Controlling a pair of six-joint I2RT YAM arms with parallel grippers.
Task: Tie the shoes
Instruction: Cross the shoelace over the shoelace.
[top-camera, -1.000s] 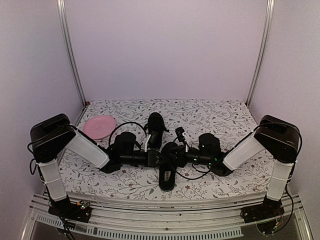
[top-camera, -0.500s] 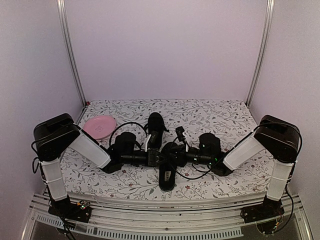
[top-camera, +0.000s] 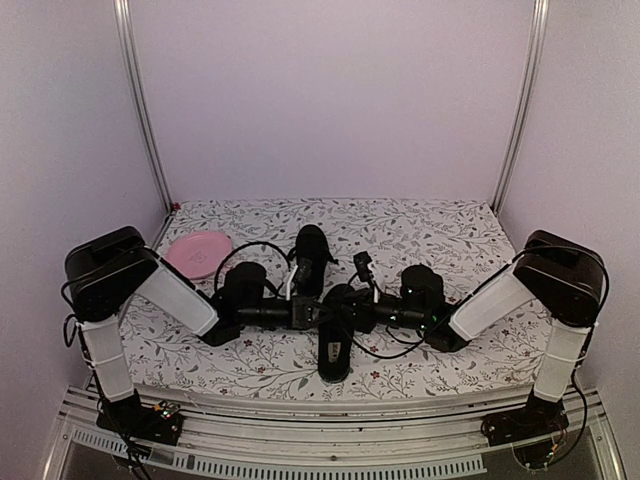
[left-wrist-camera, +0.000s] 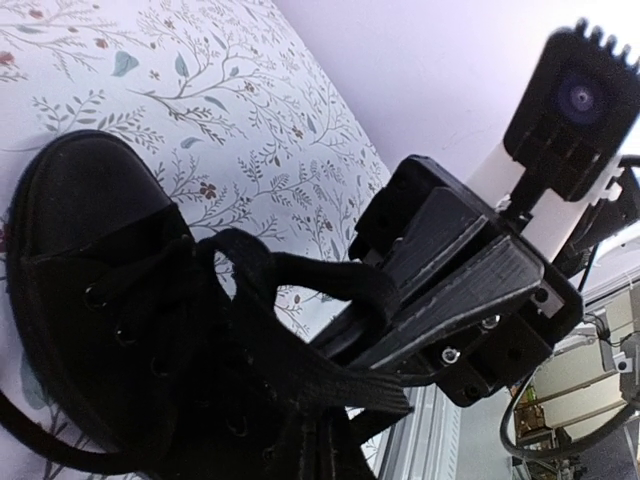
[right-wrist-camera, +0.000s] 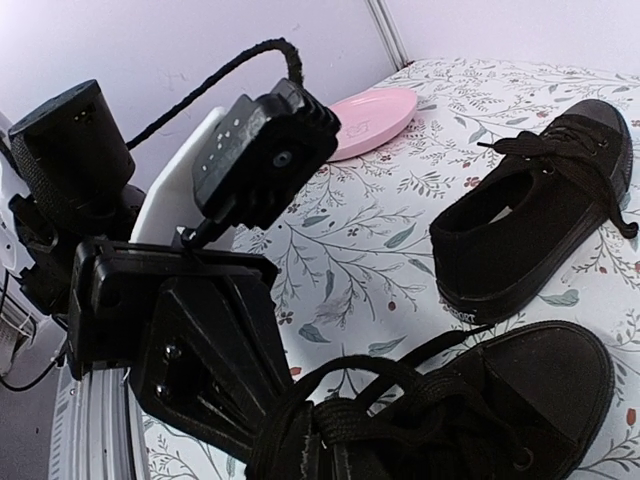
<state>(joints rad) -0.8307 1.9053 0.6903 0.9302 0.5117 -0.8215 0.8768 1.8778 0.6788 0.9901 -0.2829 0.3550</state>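
The near shoe (top-camera: 335, 355) lay mid-table just in front of the second shoe (top-camera: 311, 250), its laces (left-wrist-camera: 300, 275) lifted between my left gripper (top-camera: 312, 314) and right gripper (top-camera: 350, 311), both pinched shut on strands, seemingly to form the knot.

Your overhead view is lit softly and evenly from above. The desk (top-camera: 430, 225) reads bright, with only faint shadows. The black shoes (top-camera: 335, 350) lose detail in their own darkness. On the left wrist view, the laces (left-wrist-camera: 300, 285) blur toward 6 o'clock, and the corner at 5 o'clock is bright and unfocused.
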